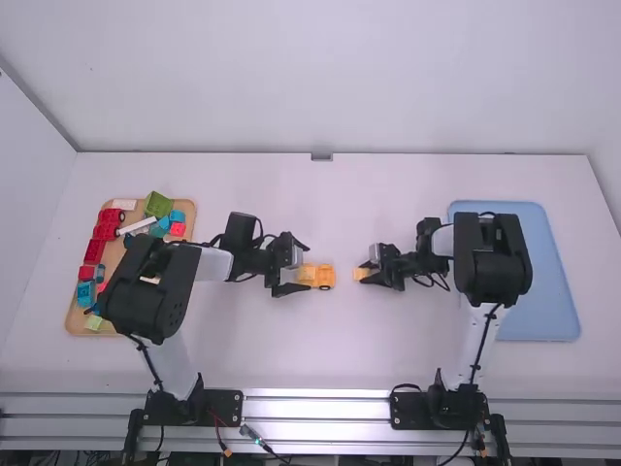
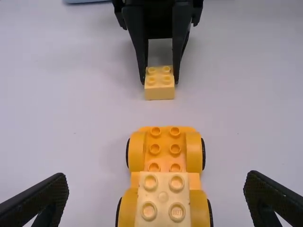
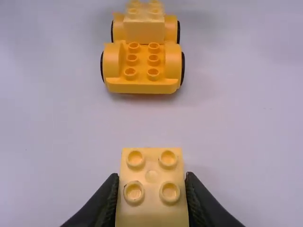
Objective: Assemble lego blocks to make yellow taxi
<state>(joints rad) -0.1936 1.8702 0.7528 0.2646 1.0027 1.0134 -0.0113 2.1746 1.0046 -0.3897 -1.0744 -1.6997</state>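
Observation:
My left gripper (image 1: pixel 291 267) stands open around the rear of the orange-yellow wheeled base (image 1: pixel 327 277), left of the table's middle. In the left wrist view the open left gripper (image 2: pixel 156 201) has its fingers well apart, one on each side of the wheeled base (image 2: pixel 164 146); a pale yellow block (image 2: pixel 162 198) is fixed on its rear half. My right gripper (image 1: pixel 369 276) is shut on a second pale yellow block (image 1: pixel 361 274), a short gap beyond the car's front. Four-stud top up, this block (image 3: pixel 151 175) sits between the right gripper's (image 3: pixel 152 191) fingers.
A wooden tray (image 1: pixel 184 207) of red, blue and green blocks lies at the far left, partly under the left arm. Behind the right arm is a blue tray (image 1: pixel 553 291) at the right. White table surface (image 1: pixel 340 349) lies in front of the car.

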